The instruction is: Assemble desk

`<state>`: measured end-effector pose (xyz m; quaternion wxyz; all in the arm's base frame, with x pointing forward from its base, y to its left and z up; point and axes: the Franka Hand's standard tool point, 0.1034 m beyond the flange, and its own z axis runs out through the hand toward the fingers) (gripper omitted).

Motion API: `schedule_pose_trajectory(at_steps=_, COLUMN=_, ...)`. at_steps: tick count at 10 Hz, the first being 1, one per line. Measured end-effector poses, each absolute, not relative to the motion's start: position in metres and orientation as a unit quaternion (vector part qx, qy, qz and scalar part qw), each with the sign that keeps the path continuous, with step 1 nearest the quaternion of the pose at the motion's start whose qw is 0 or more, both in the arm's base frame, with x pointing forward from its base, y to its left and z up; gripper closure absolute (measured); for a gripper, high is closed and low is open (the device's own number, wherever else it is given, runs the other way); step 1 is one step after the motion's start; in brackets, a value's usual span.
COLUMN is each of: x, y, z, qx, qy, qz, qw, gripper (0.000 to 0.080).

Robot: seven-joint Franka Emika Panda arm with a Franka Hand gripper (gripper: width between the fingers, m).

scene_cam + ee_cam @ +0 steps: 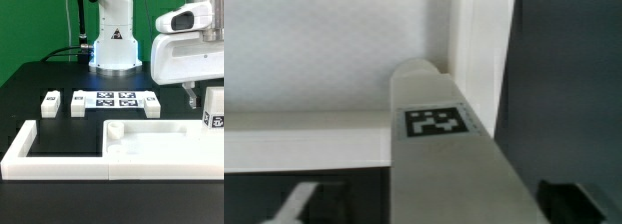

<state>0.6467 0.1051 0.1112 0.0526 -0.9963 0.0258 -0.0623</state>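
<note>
Your fingers (295, 200) stood part-open on either side of 1 upright leg (438, 125). Dark gaps showed on both sides, so nothing was gripped. The gripper (190, 100) hung over the tabletop (160, 140), the leg standing at its end on the exterior view's right. Tabletop sat inside the border frame (20, 150). A loose leg (50, 102) and a second loose leg (78, 102) lay near the marker board (115, 100).
</note>
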Motion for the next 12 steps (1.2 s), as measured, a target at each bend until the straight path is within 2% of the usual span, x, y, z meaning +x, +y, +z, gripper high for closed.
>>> schedule_pose_trajectory(at_steps=1, x=0.6464, y=0.1036, z=0.1107, qx=-0.995, qy=0.062, qz=-0.060, qw=0.055, gripper=0.0449)
schedule_pose_trajectory(at_steps=2, x=0.6463, y=0.1028, z=0.1105, qx=-0.993, qy=0.086, qz=-0.058, qw=0.056, gripper=0.0506)
schedule_pose_trajectory(at_steps=4, x=0.6465, y=0.1006, z=0.1103, qx=-0.978, qy=0.192, qz=-0.053, qw=0.061, gripper=0.0505)
schedule_pose_trajectory(at_steps=6, x=0.6457, y=0.1000, z=0.1098, qx=-0.925, qy=0.370, qz=-0.041, qw=0.074, gripper=0.0506)
schedule_pose_trajectory(at_steps=8, x=0.6445, y=0.0996, z=0.1089, qx=-0.841, qy=0.530, qz=-0.008, qw=0.107, gripper=0.0504)
schedule_pose_trajectory(at_steps=12, x=0.6431, y=0.1031, z=0.1084, qx=-0.775, qy=0.622, qz=0.011, qw=0.113, gripper=0.0504)
